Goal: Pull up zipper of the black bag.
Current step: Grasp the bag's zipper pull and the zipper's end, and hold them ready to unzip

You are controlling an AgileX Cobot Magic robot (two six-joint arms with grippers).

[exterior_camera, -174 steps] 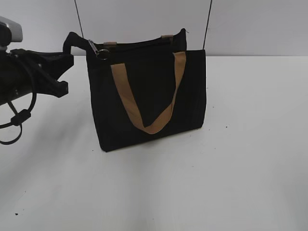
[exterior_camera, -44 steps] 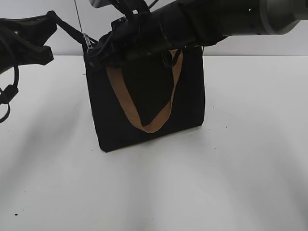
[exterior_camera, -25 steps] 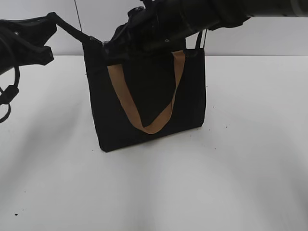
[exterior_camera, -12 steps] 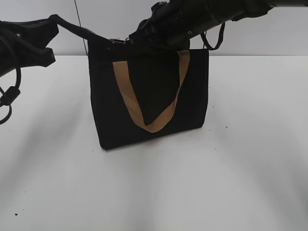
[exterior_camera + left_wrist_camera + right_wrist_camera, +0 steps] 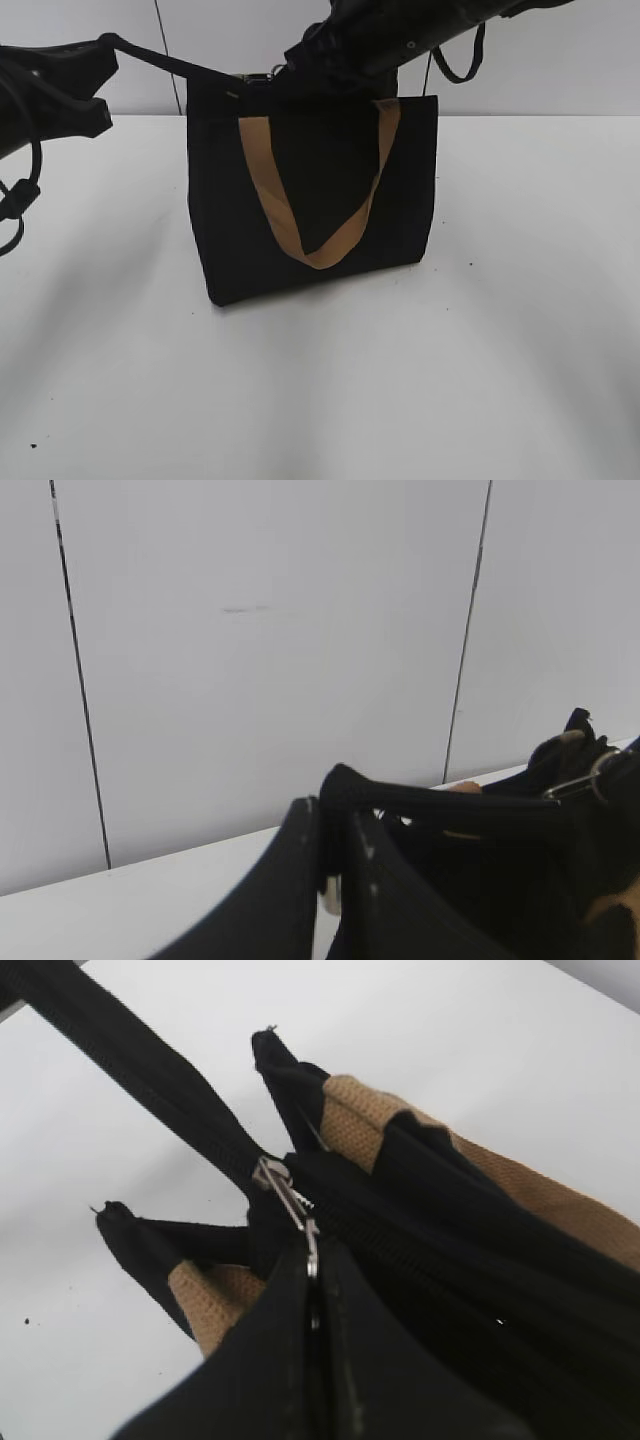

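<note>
The black bag [image 5: 220,220] stands upright on the white table, its tan handle [image 5: 268,190] hanging down the front. My left gripper [image 5: 104,46] is at the upper left, shut on the black strip of fabric [image 5: 450,805] that runs out from the bag's left top corner, and holds it taut; its jaws show in the left wrist view [image 5: 335,830]. My right gripper [image 5: 290,62] reaches in from the upper right over the bag's top edge. It is shut on the silvery pull tab [image 5: 285,1195] of the zipper [image 5: 150,1075]. The tab [image 5: 262,75] sits left of the middle of the top edge.
The white table [image 5: 500,350] spreads all round the bag. A white panelled wall [image 5: 560,60] with dark seams stands close behind. The left arm's looped cable [image 5: 15,200] hangs at the left edge. The second tan handle [image 5: 215,1305] shows behind the zipper.
My right gripper has moved to the right along the bag's top edge with the pull tab in it. The bag has shifted slightly right. The left gripper has risen a little.
</note>
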